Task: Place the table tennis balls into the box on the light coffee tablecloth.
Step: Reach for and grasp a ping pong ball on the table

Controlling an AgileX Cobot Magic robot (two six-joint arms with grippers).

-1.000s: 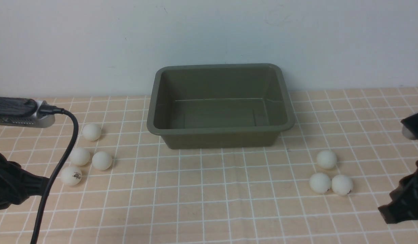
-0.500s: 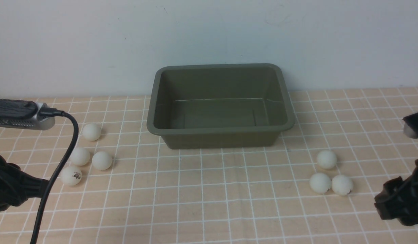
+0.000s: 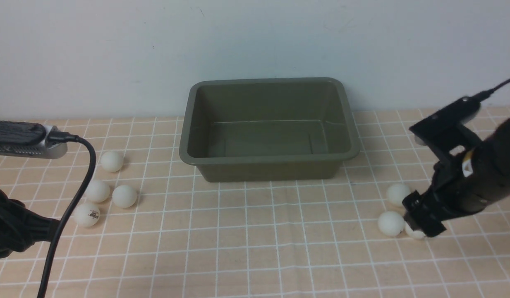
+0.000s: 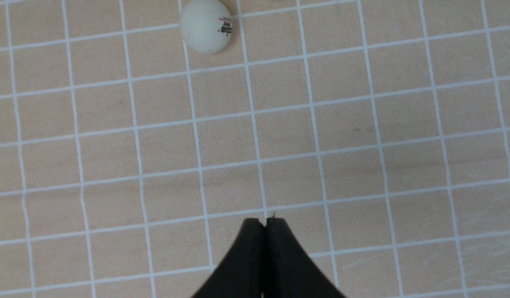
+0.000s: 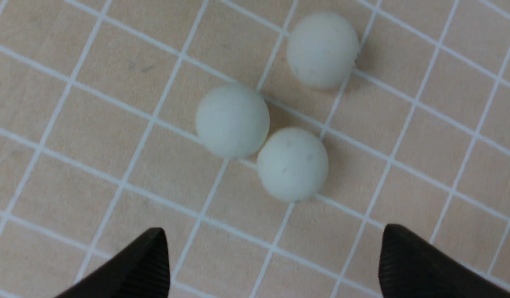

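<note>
At the near left edge the left arm [image 3: 10,231] lies low over the light coffee tablecloth [image 3: 255,248], a black cable [image 3: 73,194] looping down in front of it. The left gripper [image 4: 265,225] is clenched on nothing, jaws pressed flat together above bare cloth. Right of it sit four table tennis balls [image 3: 111,161], the lettered ball [image 3: 87,214] nearest. The olive box [image 3: 269,159] stands empty at the centre, far back by the wall. On the right lie three more balls, one farther [image 3: 398,194] and two touching nearer [image 3: 390,223]. The right arm [image 3: 486,174] slopes down from the right edge towards them. The right gripper [image 5: 271,248] is released, jaws spread wide just short of the nearest ball [image 5: 293,163] and gripping nothing.
</note>
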